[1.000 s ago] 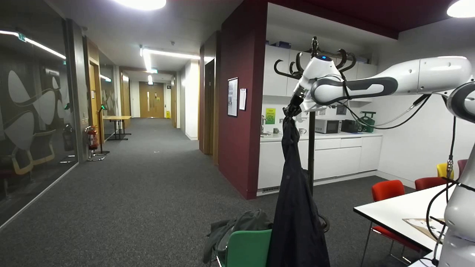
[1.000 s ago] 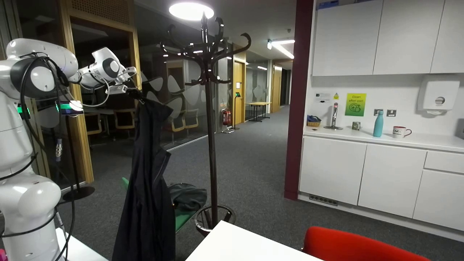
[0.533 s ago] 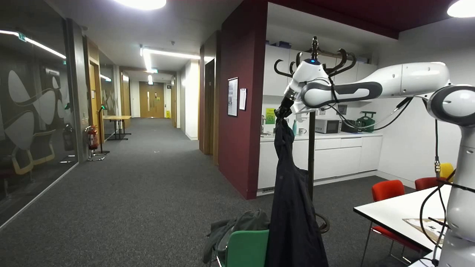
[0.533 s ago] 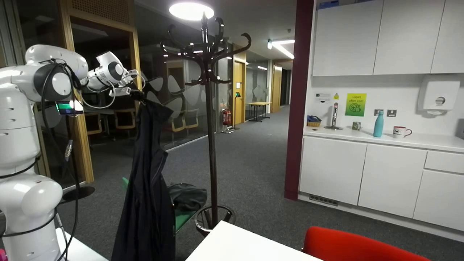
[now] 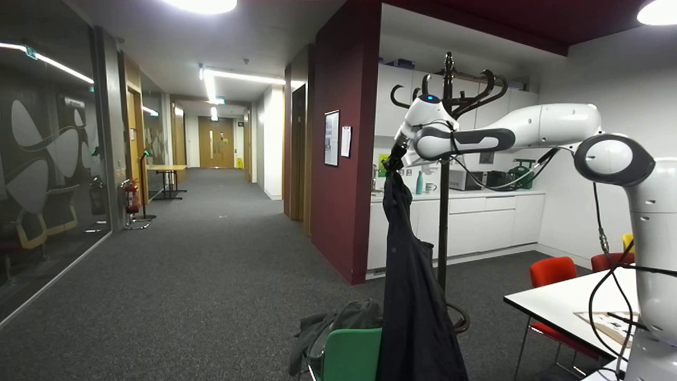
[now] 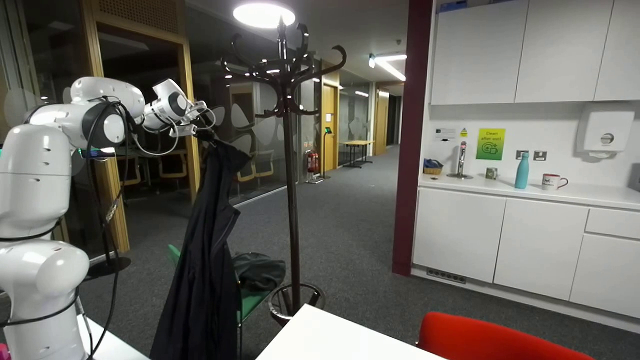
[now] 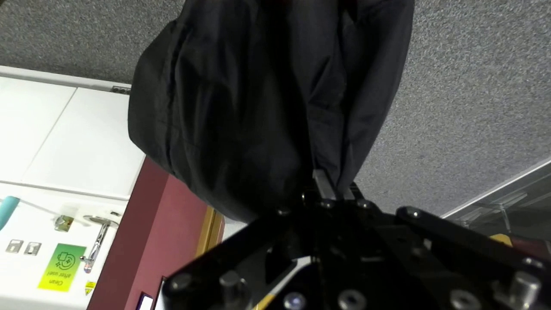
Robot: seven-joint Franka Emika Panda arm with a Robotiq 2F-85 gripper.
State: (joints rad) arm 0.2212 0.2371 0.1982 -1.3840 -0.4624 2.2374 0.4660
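Hanging from the hand (image 5: 390, 165): one dark coat (image 5: 412, 296), gathered at the top, its length falling to six o'clock and leaving the frame at the lower border of both exterior views.

Hand: narrow, jaws closed on bunched fabric. Close detail in the wrist view only, folds fanning toward eleven o'clock from the grip.

Coat stand (image 6: 292, 210), one, crown at two o'clock of the hand. Carpet (image 6: 262, 225) shows between coat and stand in an exterior view; the coat's edge overlaps the lower pole (image 5: 443, 238) in an exterior view that lines them up.

Green chair (image 5: 351, 352), grey-green cloth (image 5: 346, 317) over it: between six and seven o'clock, right beside the coat; contact cannot be told.

White surface (image 5: 566, 291): four o'clock, dark-edged corner pointing toward the coat. Brown-and-white sheet (image 5: 608, 325) on top, shown in an exterior view alone.

Kitchen surface (image 6: 605, 194): three o'clock, with teal bottle (image 6: 521, 171), mug (image 6: 550, 182), tap (image 6: 463, 160). Basket (image 6: 432, 168), shown in an exterior view alone. Tap repeated, inverted, at eight o'clock in the wrist view.

Carpet extent: seven to nine o'clock, bounded by maroon wall (image 5: 344, 211) and glass partition (image 5: 53, 159).
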